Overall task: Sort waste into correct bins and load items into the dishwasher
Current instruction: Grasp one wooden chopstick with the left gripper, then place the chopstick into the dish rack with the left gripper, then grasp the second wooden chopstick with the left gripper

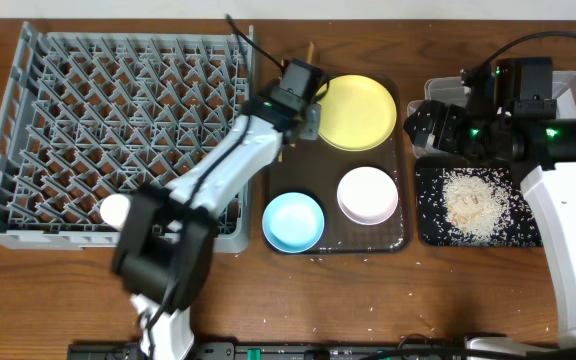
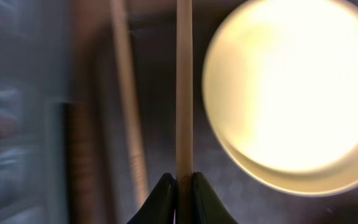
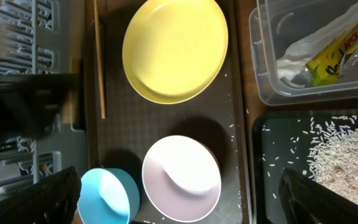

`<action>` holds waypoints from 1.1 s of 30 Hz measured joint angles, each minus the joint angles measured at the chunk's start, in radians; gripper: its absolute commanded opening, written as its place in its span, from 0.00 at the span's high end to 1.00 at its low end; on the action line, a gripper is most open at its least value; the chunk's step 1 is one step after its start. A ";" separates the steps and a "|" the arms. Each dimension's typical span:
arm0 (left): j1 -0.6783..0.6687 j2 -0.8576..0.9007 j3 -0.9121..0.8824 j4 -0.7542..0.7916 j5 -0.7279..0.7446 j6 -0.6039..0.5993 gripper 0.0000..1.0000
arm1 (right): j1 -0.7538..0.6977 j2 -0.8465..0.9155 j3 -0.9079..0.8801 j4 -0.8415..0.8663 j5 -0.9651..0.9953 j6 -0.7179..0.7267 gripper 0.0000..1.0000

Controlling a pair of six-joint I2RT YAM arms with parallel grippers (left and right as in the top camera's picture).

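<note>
My left gripper [image 2: 184,182] is shut on one wooden chopstick [image 2: 184,93] at the far left corner of the brown serving tray [image 1: 323,170], beside the yellow plate [image 1: 358,112]. A second chopstick [image 3: 99,68] lies along the tray's left edge. The light blue bowl [image 1: 293,222] and white bowl [image 1: 368,195] stand on the tray's near half. My right gripper [image 3: 185,202] is open and empty, held high over the tray's right side. The clear tub [image 3: 266,81] holds the napkin [image 3: 300,50] and wrapper [image 3: 331,56]. The black tray [image 1: 428,225] holds the rice [image 1: 473,200]. The grey dish rack [image 1: 118,120] is on the left.
The right arm [image 1: 558,200] covers most of the clear tub in the overhead view. The left arm [image 1: 218,175] lies across the rack's right side. Loose rice grains are scattered on the brown tray and on the wooden table near the front edge.
</note>
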 measured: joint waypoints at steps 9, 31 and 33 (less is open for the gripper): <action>0.161 -0.165 0.008 -0.262 -0.082 -0.024 0.90 | 0.000 0.000 0.000 -0.013 0.000 0.000 0.01; 0.190 -0.185 -0.011 -0.303 0.035 -0.019 0.51 | 0.000 0.000 0.000 -0.032 0.000 0.000 0.01; 0.167 -0.240 -0.011 -0.294 0.049 -0.021 0.60 | 0.000 0.000 0.000 -0.032 0.000 0.000 0.01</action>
